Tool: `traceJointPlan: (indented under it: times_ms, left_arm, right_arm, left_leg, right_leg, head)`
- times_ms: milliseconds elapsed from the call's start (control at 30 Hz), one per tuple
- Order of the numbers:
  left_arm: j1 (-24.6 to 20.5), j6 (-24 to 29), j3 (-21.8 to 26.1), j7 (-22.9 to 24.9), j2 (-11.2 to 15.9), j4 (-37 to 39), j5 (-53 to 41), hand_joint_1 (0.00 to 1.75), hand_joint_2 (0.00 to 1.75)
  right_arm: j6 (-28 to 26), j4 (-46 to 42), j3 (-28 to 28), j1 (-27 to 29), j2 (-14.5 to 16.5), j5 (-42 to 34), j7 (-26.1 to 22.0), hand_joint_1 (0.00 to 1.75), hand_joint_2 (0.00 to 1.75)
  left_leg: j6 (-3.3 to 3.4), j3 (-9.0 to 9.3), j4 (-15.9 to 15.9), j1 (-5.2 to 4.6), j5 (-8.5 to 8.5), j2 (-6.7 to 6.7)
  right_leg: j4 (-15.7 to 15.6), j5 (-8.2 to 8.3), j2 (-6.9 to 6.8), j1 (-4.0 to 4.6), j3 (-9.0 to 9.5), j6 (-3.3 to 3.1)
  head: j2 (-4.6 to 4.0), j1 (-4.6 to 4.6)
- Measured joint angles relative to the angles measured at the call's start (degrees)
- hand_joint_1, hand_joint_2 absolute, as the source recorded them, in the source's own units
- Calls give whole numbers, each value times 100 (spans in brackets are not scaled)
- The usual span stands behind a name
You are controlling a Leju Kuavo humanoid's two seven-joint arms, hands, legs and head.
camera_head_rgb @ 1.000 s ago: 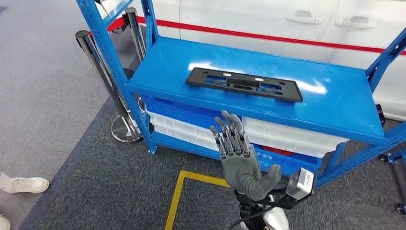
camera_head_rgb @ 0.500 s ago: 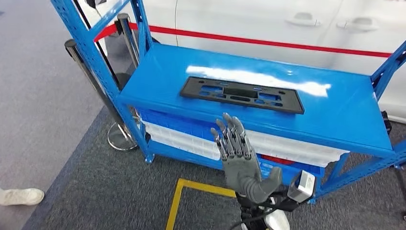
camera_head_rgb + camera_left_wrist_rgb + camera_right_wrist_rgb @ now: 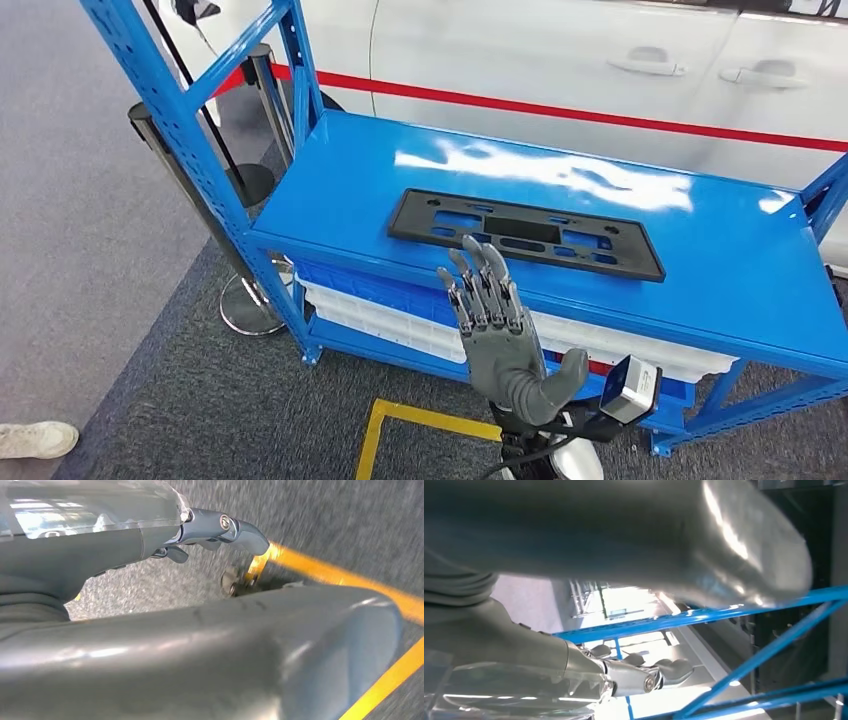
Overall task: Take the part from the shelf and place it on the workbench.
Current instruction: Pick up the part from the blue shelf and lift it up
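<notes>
Right hand (image 3: 497, 330) before part (image 3: 525, 232)

**Right hand raised and spread, left hand hanging low**

In the head view the right hand (image 3: 497, 335) stands upright on its forearm at the near middle, palm turned toward the camera, fingers (image 3: 480, 285) straight and slightly apart, thumb (image 3: 566, 372) angled out to the right, holding nothing. The wrist below it carries a small camera block. In the left wrist view the left hand (image 3: 215, 530) points downward with its fingers loosely extended, nothing in them.
</notes>
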Motion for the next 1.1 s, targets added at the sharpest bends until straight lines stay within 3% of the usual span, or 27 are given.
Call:
traceJointPlan:
  times_ms: [67,133,167,200,233,300,367,400,500,533,633,667,700,733,800,833,900,967,1033,1100]
  left_arm:
    - [-14,3,2,-14,0,0,-1,0,0]
    - [-24,3,3,-20,0,0,-6,0,0]
    - [-25,3,3,-18,0,0,-12,0,0]
    - [-23,3,3,-14,-1,0,-20,0,0]
    - [-21,3,3,-9,-1,0,-27,0,0]
    - [-17,3,4,3,-13,2,-33,0,0]
    - [-35,3,5,10,-29,8,-34,0,0]
    - [-48,3,5,14,-36,10,-34,0,0]
    - [-70,3,5,21,-29,10,-35,0,0]
    - [-73,3,5,22,-26,10,-35,0,0]
    - [-83,3,5,23,-24,10,-36,0,0]
    - [-80,2,5,22,-24,10,-36,0,0]
    - [-74,2,5,21,-24,10,-37,0,0]
    - [-69,1,5,15,-24,10,-37,0,0]
    - [-53,5,5,-4,-23,11,-37,0,0]
    - [-42,8,5,-18,-23,14,-37,0,0]
    - [-31,11,5,-40,-21,19,-39,0,0]
    - [-38,12,5,-51,-19,20,-41,0,0]
    - [-39,14,6,-58,-19,20,-41,0,0]
    - [-39,15,7,-63,-21,20,-40,0,0]
  right_arm:
    - [31,0,-1,-11,1,9,-1,0,0]
    - [43,1,-3,-11,1,14,-1,0,0]
    - [45,2,-4,-9,1,15,-1,0,0]
    - [48,2,-5,-8,1,17,-1,0,0]
    - [54,2,-5,-9,1,20,0,0,0]
    - [70,3,-7,-8,1,26,1,0,0]
    - [85,4,-10,-4,1,31,2,0,0]
    - [91,5,-14,-4,3,33,2,0,0]
    - [109,3,-22,-20,21,36,1,0,0]
    - [116,2,-23,-25,28,36,1,0,0]
    - [129,3,-24,-29,35,34,1,0,0]
    - [129,3,-25,-27,34,34,1,0,0]
    - [131,4,-26,-26,34,34,1,0,0]
    - [132,4,-27,-25,33,34,1,0,0]
    - [138,5,-28,-25,34,34,1,0,0]
    - [141,8,-28,-28,34,34,2,0,0]
    - [146,15,-26,-30,34,34,3,0,0]
    - [149,20,-25,-26,35,32,2,0,0]
    - [150,21,-26,-25,34,29,1,0,0]
    - [151,25,-26,-29,32,28,1,0,0]
  left_leg:
    - [59,107,-47,6,-50,-7]
    - [91,197,-55,-5,-134,-17]
    - [97,256,-55,-15,-184,-22]
    - [100,328,-55,-27,-237,-29]
    - [101,409,-55,-41,-293,-34]
    - [92,567,-55,-69,-408,-42]
    - [49,649,-60,-96,-513,-69]
    - [24,679,-45,-107,-542,-82]
    - [-61,745,60,-112,-616,-81]
    - [-97,690,201,-102,-709,-72]
    - [-203,145,1122,-33,-1159,-44]
    - [-235,-38,1361,-5,-1222,-39]
    - [-263,-139,1423,18,-1171,-37]
    - [-283,-137,1274,37,-1002,-37]
    - [-300,76,574,67,-490,-115]
    - [-293,168,250,68,-364,-181]
    - [-229,254,-21,51,-287,-282]
    - [-143,280,-49,50,-226,-222]
    - [-71,322,-109,75,-174,-114]
    - [-17,351,-147,77,-163,-9]
  right_leg:
    - [570,-97,-13,-15,-349,43]
    - [1207,-407,-14,-15,-857,69]
    - [1362,-529,-14,-13,-1045,68]
    - [1354,-550,-14,-7,-1153,51]
    - [1164,-421,-14,7,-1171,12]
    - [467,190,-8,73,-1078,-129]
    - [-38,655,34,143,-1007,-251]
    - [-135,734,56,157,-996,-277]
    - [-228,730,61,118,-844,-316]
    - [-247,710,53,106,-787,-340]
    - [-259,639,40,85,-714,-378]
    - [-257,617,50,80,-699,-372]
    - [-253,595,77,73,-678,-361]
    - [-250,572,113,63,-647,-344]
    - [-247,523,193,40,-571,-299]
    - [-242,508,231,30,-549,-276]
    - [-235,490,310,21,-553,-215]
    - [-235,480,391,27,-567,-146]
    - [-107,382,300,37,-620,-86]
    - [446,93,103,31,-897,-43]
  head:
    - [0,8]
    - [0,11]
    - [0,11]
    - [0,12]
    - [0,12]
    - [0,12]
    - [-1,10]
    - [-1,9]
    - [-1,6]
    - [0,3]
    - [0,-4]
    - [0,-4]
    - [0,-5]
    - [0,-5]
    - [0,-3]
    - [0,-3]
    - [0,-3]
    - [0,-3]
    - [0,12]
    - [0,30]
